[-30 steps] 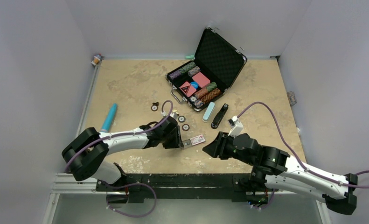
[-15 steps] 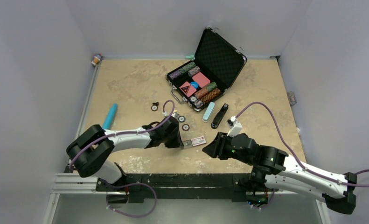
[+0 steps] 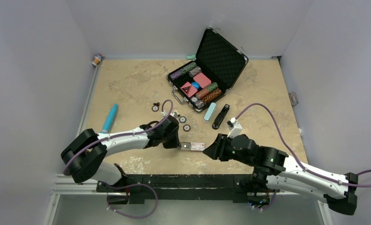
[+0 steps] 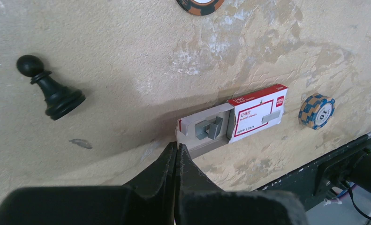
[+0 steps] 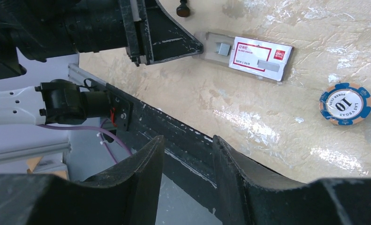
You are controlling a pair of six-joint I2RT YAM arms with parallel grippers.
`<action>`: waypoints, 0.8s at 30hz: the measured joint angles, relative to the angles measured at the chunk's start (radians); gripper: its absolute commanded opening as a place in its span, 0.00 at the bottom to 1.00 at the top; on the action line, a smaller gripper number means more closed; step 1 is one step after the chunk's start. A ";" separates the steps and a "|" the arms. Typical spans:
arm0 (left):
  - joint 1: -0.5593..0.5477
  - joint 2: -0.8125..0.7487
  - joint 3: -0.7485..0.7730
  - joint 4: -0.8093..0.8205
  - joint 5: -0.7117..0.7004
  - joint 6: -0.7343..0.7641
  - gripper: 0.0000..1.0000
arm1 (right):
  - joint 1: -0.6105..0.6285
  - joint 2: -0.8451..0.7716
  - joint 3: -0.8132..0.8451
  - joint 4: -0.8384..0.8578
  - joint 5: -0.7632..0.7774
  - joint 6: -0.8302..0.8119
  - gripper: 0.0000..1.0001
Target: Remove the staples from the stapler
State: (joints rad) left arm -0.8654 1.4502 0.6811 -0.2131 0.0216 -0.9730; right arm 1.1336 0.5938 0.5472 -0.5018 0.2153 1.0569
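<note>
we log left arm (image 3: 122,139): white links, black joints | right arm (image 3: 296,169): same white-black build, white block at wrist | purple cables (image 3: 257,104) loop off both | we see small screw holes in white shell

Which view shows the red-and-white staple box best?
Left wrist: the staple box lies close, slid open, grey staples visible in its tray. Right wrist shows it farther off; top external only as a speck.

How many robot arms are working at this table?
2. The left arm comes from the near left, the right arm from the near right, either side of a small staple box.
</note>
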 measured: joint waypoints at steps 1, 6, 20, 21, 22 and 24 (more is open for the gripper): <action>0.000 -0.012 0.003 -0.015 -0.004 0.005 0.01 | 0.000 0.003 0.000 0.002 -0.001 0.001 0.46; 0.000 -0.076 0.007 -0.099 -0.034 0.025 0.00 | 0.000 0.043 -0.020 0.047 -0.015 0.008 0.45; 0.003 -0.223 -0.042 -0.325 -0.108 0.055 0.23 | 0.018 0.294 -0.054 0.200 -0.052 0.037 0.27; 0.005 -0.223 -0.043 -0.337 -0.109 0.060 0.33 | 0.019 0.312 -0.054 0.207 -0.053 0.037 0.27; 0.006 -0.223 -0.044 -0.347 -0.112 0.066 0.42 | 0.021 0.327 -0.054 0.212 -0.053 0.037 0.27; 0.006 -0.222 -0.047 -0.357 -0.113 0.075 0.50 | 0.027 0.362 -0.054 0.224 -0.055 0.039 0.26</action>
State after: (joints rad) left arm -0.8597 1.2282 0.6338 -0.5697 -0.0914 -0.8982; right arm 1.1610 0.9558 0.4931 -0.2775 0.1608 1.0958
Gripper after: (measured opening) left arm 0.377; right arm 0.274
